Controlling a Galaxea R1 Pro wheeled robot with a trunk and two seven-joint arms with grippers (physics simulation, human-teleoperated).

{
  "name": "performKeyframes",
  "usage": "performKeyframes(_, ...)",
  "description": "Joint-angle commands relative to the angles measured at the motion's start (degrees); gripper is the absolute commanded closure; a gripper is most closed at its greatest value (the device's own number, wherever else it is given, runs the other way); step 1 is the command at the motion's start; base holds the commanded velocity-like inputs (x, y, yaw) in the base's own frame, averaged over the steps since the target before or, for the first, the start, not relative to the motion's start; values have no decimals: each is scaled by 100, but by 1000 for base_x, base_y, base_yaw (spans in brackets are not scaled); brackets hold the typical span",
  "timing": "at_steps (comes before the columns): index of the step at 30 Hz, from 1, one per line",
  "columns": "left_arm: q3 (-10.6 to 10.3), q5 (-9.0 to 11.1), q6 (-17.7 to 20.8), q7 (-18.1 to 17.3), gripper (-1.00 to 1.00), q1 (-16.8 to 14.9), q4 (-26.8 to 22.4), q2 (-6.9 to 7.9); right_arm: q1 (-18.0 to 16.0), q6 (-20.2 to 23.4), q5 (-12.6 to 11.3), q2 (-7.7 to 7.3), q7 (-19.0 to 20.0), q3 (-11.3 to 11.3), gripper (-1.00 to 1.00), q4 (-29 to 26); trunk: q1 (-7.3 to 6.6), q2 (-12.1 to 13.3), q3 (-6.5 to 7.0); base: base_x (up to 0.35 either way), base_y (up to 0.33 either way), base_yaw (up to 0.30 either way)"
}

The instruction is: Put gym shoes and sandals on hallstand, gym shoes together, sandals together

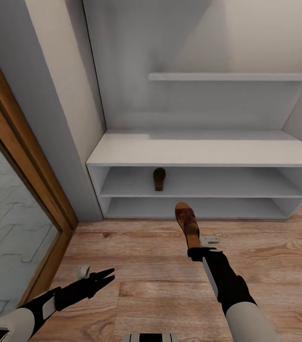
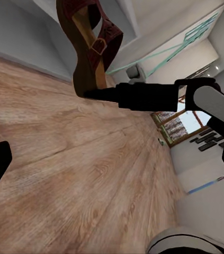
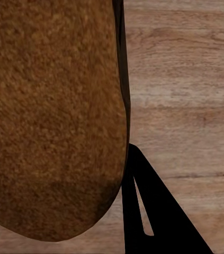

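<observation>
Between the jaws of your right gripper (image 1: pixel 194 248) sits one brown sandal (image 1: pixel 187 223), clamped at its heel end, toe pointing away from the jaws toward the hallstand (image 1: pixel 208 148). Beyond that toe, the second sandal (image 1: pixel 159 178) rests on the upper open shelf level. Below the held sandal lies the corridor floor (image 1: pixel 136 247). Your left gripper (image 1: pixel 104 277) hangs low over the planks, well apart from both sandals; its fingers (image 1: pixel 101 275) are spread open, grasping nothing.
</observation>
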Motion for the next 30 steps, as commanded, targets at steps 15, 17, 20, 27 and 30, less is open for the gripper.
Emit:
performKeyframes(15, -755, -1239, -82, 22, -100, 26, 1, -1259, -2, 33, 37, 7, 1, -24, 100, -5, -1, -2, -5, 0, 4, 0)
performKeyframes(17, -759, -1285, -109, 21, -100, 28, 1, -1293, -2, 33, 37, 7, 1, -24, 100, -5, -1, -2, -5, 0, 0, 0)
performKeyframes(20, -762, -1314, -136, 21, -100, 29, 1, -1314, -2, 33, 37, 7, 1, -24, 100, -5, -1, -2, -5, 0, 0, 0)
performKeyframes(27, -764, -1331, -153, 21, -100, 29, 1, -1326, -2, 33, 37, 7, 1, -24, 100, -5, -1, -2, -5, 0, 0, 0)
performKeyframes(30, -764, -1333, -155, 21, -100, 29, 1, -1328, -2, 33, 38, 7, 1, -24, 100, -5, -1, -2, -5, 0, 0, 0)
